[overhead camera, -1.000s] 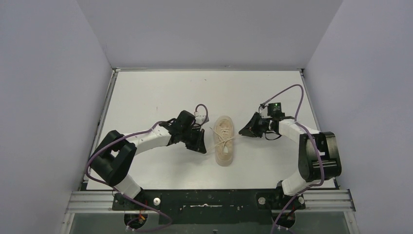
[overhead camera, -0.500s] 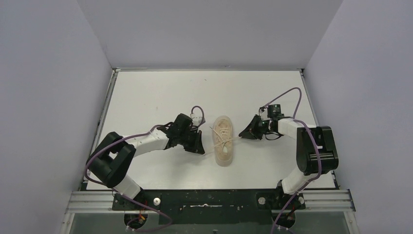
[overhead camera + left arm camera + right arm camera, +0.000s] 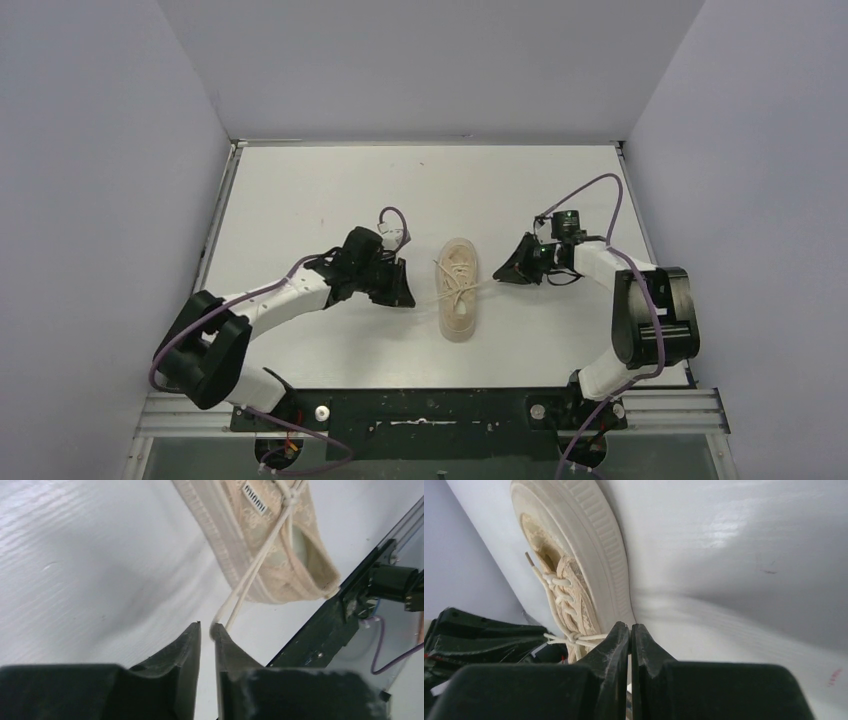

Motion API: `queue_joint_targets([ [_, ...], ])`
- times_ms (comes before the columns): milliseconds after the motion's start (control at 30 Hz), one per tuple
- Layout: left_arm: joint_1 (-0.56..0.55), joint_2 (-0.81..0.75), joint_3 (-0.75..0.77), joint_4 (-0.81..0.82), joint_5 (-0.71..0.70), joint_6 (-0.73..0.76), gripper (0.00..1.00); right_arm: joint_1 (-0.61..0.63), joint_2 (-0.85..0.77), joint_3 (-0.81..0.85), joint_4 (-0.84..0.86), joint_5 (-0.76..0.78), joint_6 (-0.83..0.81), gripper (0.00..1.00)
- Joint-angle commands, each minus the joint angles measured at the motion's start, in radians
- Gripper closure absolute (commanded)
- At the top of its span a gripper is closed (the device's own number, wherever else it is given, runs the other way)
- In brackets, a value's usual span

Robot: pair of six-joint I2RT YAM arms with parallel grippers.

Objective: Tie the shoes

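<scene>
Shoe [image 3: 460, 290] is lying mid-counter [image 3: 300, 180], its long axis running near edge to far edge. Left claw [image 3: 404, 293] and right claw [image 3: 502, 274] are flanking it, the right one nearer, each apparently clenching a lace [image 3: 257, 562] strand that is stretching crosswise.

- Your left arm [image 3: 270, 300] and right arm [image 3: 640, 310] share one build: white tubular links joined by bulky black joint housings.
- The left purple cable [image 3: 392, 215] loops off the wrist, and the right purple cable [image 3: 600, 185] makes a taller arc.
- You'll see a small green light [image 3: 567, 214] on the black module at the right wrist.
- The left end effector [image 3: 207, 627] and right end effector [image 3: 630, 627] are matte black, and their fingers [image 3: 187, 650] taper to thin wedge tips.
- Both bases stand on a black plate [image 3: 420, 412] with a silver bolt [image 3: 320, 411] beside each.
</scene>
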State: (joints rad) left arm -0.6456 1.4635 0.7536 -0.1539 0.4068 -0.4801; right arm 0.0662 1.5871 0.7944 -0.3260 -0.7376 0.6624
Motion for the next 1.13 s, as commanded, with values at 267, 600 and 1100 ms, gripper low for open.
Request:
queue_joint_targets([
  [267, 0.076, -0.472, 0.162, -0.475, -0.385, 0.064, 0.09, 0.054, -0.224, 0.413, -0.589, 0.477, -0.336, 0.02],
  [600, 0.087, -0.561, 0.802, -0.690, -0.616, 0.167, 0.11, 0.081, -0.425, 1.028, -0.840, 0.662, -0.405, 0.00],
  [1100, 0.086, -0.525, 1.181, -0.867, -0.809, 0.475, 0.10, 0.081, -0.479, 1.339, -0.815, 0.851, -0.419, 0.00],
])
